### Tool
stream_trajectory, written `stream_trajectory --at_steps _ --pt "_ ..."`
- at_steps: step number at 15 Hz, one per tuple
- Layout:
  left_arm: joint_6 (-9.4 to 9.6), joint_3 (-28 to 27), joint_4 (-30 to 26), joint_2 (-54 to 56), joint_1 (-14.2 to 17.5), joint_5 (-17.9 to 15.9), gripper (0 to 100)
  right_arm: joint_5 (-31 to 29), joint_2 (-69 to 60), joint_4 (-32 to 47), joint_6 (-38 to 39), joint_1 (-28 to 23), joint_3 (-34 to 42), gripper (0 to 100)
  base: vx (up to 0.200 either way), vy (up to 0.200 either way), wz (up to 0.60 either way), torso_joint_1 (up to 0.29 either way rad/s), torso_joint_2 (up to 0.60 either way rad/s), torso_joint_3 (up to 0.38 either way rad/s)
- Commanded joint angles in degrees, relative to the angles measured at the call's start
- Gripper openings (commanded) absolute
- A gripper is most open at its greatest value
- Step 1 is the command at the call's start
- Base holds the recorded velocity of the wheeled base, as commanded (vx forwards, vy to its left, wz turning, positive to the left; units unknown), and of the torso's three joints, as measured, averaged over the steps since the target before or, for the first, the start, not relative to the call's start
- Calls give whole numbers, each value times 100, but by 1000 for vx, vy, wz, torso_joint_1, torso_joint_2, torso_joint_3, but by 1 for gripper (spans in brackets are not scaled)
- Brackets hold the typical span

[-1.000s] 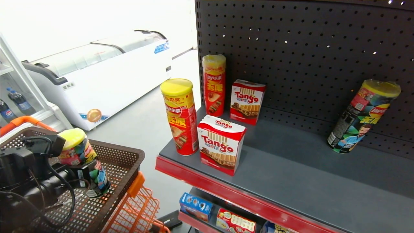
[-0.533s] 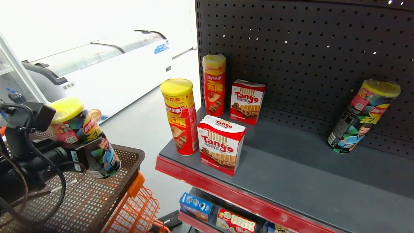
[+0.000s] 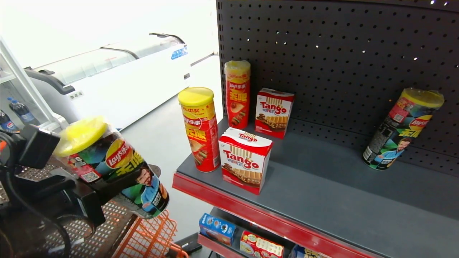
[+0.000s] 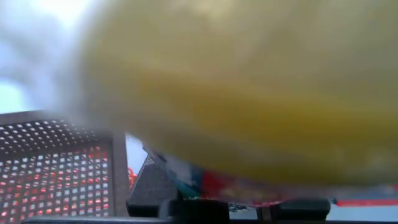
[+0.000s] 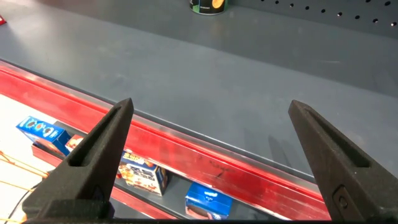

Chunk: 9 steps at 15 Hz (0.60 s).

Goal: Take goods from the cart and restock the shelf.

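Observation:
My left gripper is shut on a dark chip can with a yellow lid, held tilted in the air above the cart basket, to the left of the shelf's front edge. In the left wrist view the can's yellow lid sits very close to the camera. A second dark chip can leans against the pegboard at the right of the grey shelf. My right gripper hangs open above the shelf's red front lip.
Two red chip cans and two red-and-white wafer boxes stand at the shelf's left end. The shelf between them and the leaning can is bare. Small boxes sit on the lower shelf. A white chest freezer stands behind the cart.
My left gripper has lifted the dark can out of the cart basket and carried it up and toward the shelf, tilting it further. The goods on the shelf have not moved.

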State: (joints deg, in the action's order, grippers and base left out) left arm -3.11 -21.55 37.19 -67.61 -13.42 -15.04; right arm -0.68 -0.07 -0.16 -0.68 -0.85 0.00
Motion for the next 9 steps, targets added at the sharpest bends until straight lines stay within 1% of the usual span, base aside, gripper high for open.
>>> stream_trajectory --at_steps 1,2,4,6,8,9 --pt "-6 345 7 415 -222 -34 0 -2 7 -2 -2 -3 0 100 0 0 0 0 0 0" --pt "-6 371 -2 442 -266 -34 0 -2 7 -2 -2 -3 0 100 0 0 0 0 0 0" --pt "-6 327 7 547 -591 -51 0 -2 7 -2 -2 6 0 100 0 0 0 0 0 0" --pt "-6 151 7 538 -838 -51 0 -2 7 -2 -2 -3 0 100 0 0 0 0 0 0" --pt "-6 134 -2 529 -1242 -174 0 -2 7 -2 -2 -3 0 100 0 0 0 0 0 0" --pt "-6 134 -2 538 -1295 -210 0 -2 7 -2 -2 6 0 100 0 0 0 0 0 0"
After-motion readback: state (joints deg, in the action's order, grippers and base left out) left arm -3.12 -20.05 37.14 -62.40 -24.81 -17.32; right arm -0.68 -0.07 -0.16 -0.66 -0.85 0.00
